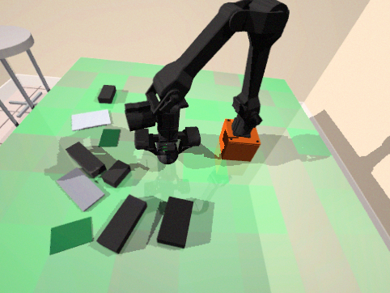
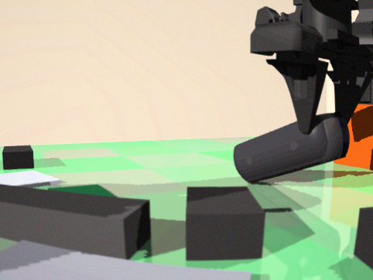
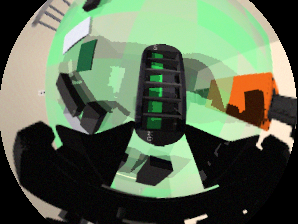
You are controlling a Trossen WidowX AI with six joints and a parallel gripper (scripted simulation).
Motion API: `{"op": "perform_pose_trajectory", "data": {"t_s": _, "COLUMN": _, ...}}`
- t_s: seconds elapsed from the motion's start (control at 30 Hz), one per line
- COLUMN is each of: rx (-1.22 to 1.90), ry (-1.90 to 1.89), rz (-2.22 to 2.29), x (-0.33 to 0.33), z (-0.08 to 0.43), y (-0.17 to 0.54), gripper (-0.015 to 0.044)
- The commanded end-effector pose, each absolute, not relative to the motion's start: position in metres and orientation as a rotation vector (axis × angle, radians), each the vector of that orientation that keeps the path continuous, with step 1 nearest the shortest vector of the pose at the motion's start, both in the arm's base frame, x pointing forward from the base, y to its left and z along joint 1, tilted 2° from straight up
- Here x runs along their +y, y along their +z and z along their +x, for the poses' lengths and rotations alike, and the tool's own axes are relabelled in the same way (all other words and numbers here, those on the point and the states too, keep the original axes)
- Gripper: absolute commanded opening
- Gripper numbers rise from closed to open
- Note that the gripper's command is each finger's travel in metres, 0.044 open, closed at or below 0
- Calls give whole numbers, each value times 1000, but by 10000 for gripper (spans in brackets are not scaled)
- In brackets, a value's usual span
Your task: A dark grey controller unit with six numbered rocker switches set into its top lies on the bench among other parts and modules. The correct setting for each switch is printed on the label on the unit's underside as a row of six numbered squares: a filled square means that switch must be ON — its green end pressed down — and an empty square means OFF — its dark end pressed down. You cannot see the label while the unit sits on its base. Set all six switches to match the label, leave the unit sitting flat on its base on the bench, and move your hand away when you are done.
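The dark grey controller unit point(image 1: 167, 157) point(image 2: 276, 155) point(image 3: 161, 91) is tilted, with its gripped end raised and its other end low at the bench in the exterior view. The wrist view shows its top, with green ends along the left of the rockers and dark ends along the right. Which ends are pressed down is not clear. The underside label is hidden. My gripper point(image 1: 167, 148) point(image 2: 325, 125) point(image 3: 160, 130) is shut on the unit, one finger on each side near its raised end.
The orange box point(image 1: 240, 150) point(image 2: 357, 152) point(image 3: 252, 82) under the arm's base stands beside the unit. Several dark blocks lie about, including a small one point(image 1: 116, 174) point(image 2: 224, 232) and a large one point(image 1: 175, 222). Pale plates point(image 1: 91, 120) point(image 1: 81, 189) and green plates point(image 1: 109, 138) point(image 1: 72, 235) lie flat.
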State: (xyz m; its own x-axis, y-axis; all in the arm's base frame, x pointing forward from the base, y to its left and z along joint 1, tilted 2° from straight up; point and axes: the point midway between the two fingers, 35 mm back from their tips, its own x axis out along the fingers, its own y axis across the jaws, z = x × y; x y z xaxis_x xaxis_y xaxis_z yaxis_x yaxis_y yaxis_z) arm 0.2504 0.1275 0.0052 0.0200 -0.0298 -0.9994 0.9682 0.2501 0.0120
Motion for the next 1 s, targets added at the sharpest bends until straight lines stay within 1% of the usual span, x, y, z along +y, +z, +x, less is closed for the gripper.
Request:
{"op": "perform_pose_trajectory", "data": {"t_s": 0.0, "rx": 1287, "ry": -1019, "rz": 1012, "x": 124, "z": 252, "y": 10, "gripper": 336}}
{"op": "perform_pose_trajectory", "data": {"t_s": 0.97, "rx": 1331, "ry": -997, "rz": 1046, "x": 106, "z": 256, "y": 26, "gripper": 336}}
